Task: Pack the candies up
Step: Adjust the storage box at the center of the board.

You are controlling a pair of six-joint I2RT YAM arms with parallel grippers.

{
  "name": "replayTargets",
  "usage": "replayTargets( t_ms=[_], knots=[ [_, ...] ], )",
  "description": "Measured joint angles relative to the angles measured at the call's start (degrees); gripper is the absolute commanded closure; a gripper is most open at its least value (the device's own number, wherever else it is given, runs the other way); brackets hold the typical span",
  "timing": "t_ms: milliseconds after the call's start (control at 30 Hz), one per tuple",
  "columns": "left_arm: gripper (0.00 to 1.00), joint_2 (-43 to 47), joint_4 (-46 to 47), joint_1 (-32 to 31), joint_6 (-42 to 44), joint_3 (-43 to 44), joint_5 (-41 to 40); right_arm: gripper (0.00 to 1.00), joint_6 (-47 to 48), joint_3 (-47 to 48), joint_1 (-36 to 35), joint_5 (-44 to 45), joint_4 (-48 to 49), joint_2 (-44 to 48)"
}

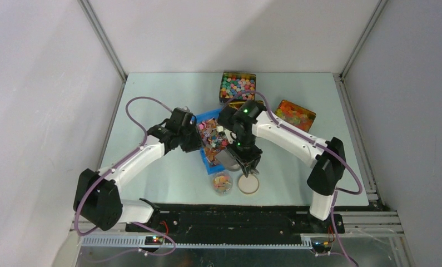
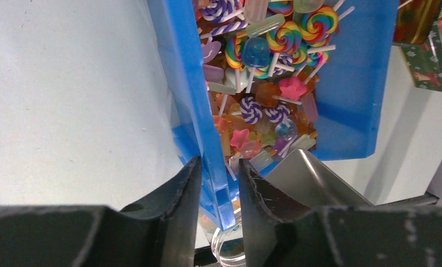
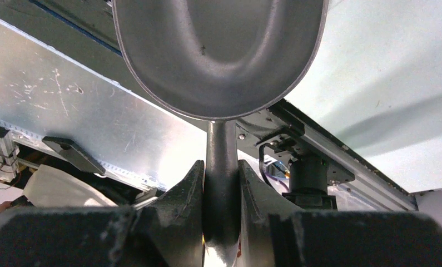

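The candies (image 2: 263,61) are small mixed sweets, swirl lollipops among them, heaped in a blue tray (image 2: 188,83) mid-table (image 1: 204,118). My left gripper (image 2: 219,167) straddles the tray's left wall near its front corner. One finger touches the wall and a thin gap shows at the other, so it is open. My right gripper (image 3: 221,167) is shut on the handle of a metal scoop (image 3: 218,50). The scoop's empty bowl sits at the tray's near end (image 1: 228,159). A clear jar (image 1: 222,182) holding a few candies stands just in front of the tray.
A round lid (image 1: 248,183) lies right of the jar. A tin of pastel balls (image 1: 238,86) stands at the back, and a tin of orange jelly pieces (image 1: 295,115) at the back right. A metal rail (image 1: 235,222) runs along the near edge.
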State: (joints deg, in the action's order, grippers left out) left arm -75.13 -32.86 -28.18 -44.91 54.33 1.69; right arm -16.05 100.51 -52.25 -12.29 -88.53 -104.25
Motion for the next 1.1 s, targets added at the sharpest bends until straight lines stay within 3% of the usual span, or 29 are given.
replayTargets(
  t_ms=[400,1100],
  knots=[
    [0.99,-3.1,-2.7,0.1,2.9,2.7,-0.1,1.0,-0.1,4.8,0.0,-2.2,-0.7,-5.2],
    [1.0,-3.7,-3.5,-0.2,4.0,3.7,-1.1,1.0,-2.8,7.8,1.5,-6.2,-0.6,-12.4]
  ],
)
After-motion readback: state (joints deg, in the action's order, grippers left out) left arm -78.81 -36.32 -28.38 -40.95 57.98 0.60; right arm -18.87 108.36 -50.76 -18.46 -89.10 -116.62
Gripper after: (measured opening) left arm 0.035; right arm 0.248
